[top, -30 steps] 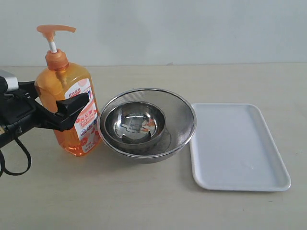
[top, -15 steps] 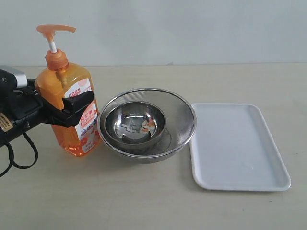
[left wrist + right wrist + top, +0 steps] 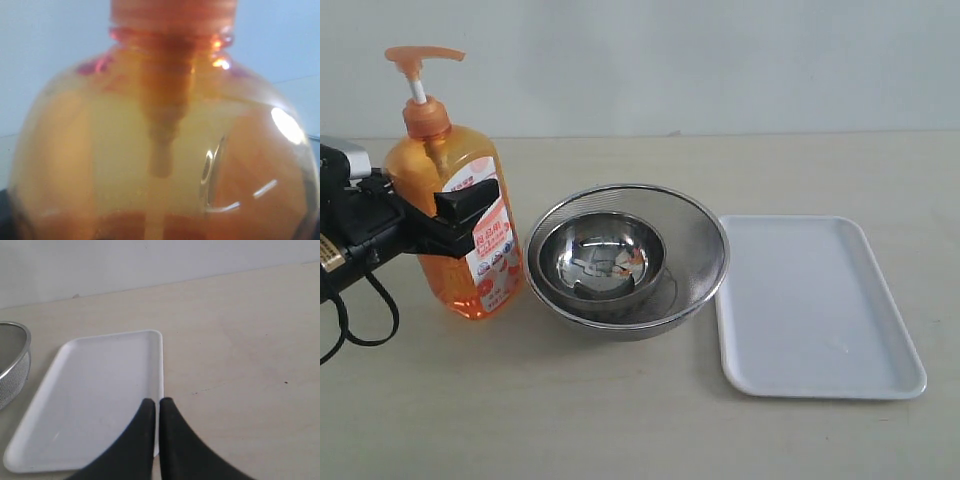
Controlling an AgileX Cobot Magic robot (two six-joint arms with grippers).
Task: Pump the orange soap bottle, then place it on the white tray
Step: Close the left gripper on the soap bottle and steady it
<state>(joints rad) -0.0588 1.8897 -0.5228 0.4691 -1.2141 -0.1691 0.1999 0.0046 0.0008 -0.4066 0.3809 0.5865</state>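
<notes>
The orange soap bottle (image 3: pixel 445 275) stands at the left of the table, leaning slightly, with its pump head (image 3: pixel 420 55) up. My left gripper (image 3: pixel 470 205) reaches in from the left and is shut on the bottle's body at mid height. The near finger (image 3: pixel 465 210) lies across the label and the far finger is hidden behind the bottle. In the left wrist view the bottle (image 3: pixel 165 150) fills the frame. The white tray (image 3: pixel 810 300) lies empty at the right. My right gripper (image 3: pixel 159 402) is shut on nothing, above the tray (image 3: pixel 100 390) at its edge.
A steel mesh bowl (image 3: pixel 700 250) with a smaller steel bowl (image 3: pixel 602 255) inside stands between the bottle and the tray, close to both. Part of the mesh bowl (image 3: pixel 12 365) shows in the right wrist view. A pale wall runs behind the table.
The left gripper moved in around the bottle and its fingers closed on it. The bottle shifted a little to the left and now leans slightly. The bowls and tray stayed put.
</notes>
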